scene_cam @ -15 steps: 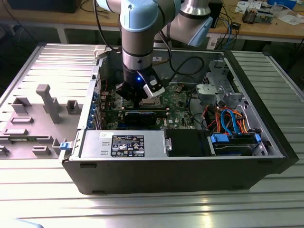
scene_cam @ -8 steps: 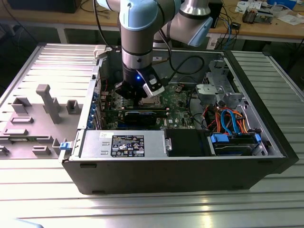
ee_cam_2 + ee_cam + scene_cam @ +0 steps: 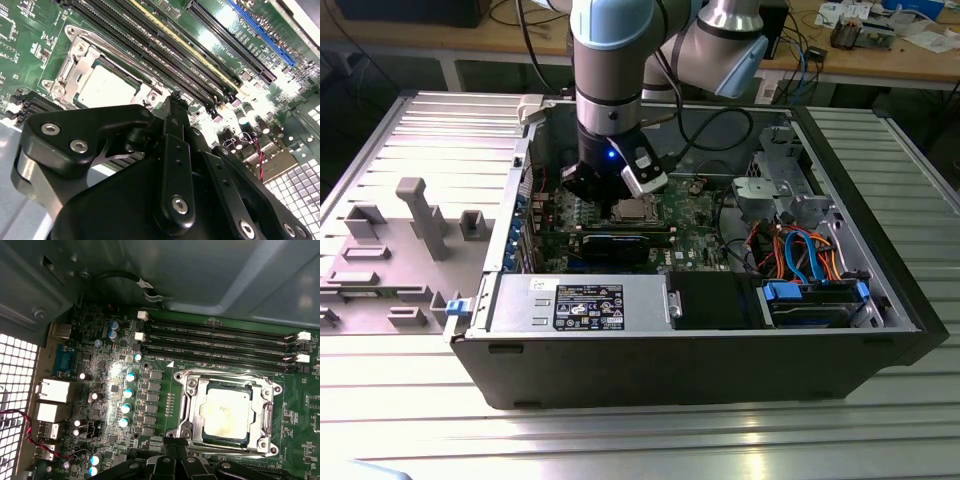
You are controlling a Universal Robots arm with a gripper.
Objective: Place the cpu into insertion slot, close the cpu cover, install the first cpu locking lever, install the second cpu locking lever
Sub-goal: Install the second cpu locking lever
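The cpu [image 3: 225, 412] [image 3: 105, 86], a silver-grey square chip, lies flat in the insertion slot [image 3: 225, 384] on the green board. The cpu cover [image 3: 192, 401] [image 3: 76, 64], a silvery frame, lies down around the chip, whose top shows through its window. Thin metal levers run along two sides of the frame; whether they are latched I cannot tell. In the exterior view my gripper [image 3: 612, 193] hangs inside the open computer case, right beside the cpu [image 3: 633, 210]. Both wrist views show the black gripper [image 3: 172, 454] [image 3: 175, 98] close by one edge of the slot, holding nothing that I can see.
Long black memory slots [image 3: 220, 340] [image 3: 165, 45] run beside the socket. A grey power supply [image 3: 580, 300] and a black block fill the case's near side. A drive cage with coloured cables [image 3: 800, 250] stands at the exterior view's right. Grey fixtures [image 3: 420, 215] sit outside, left.
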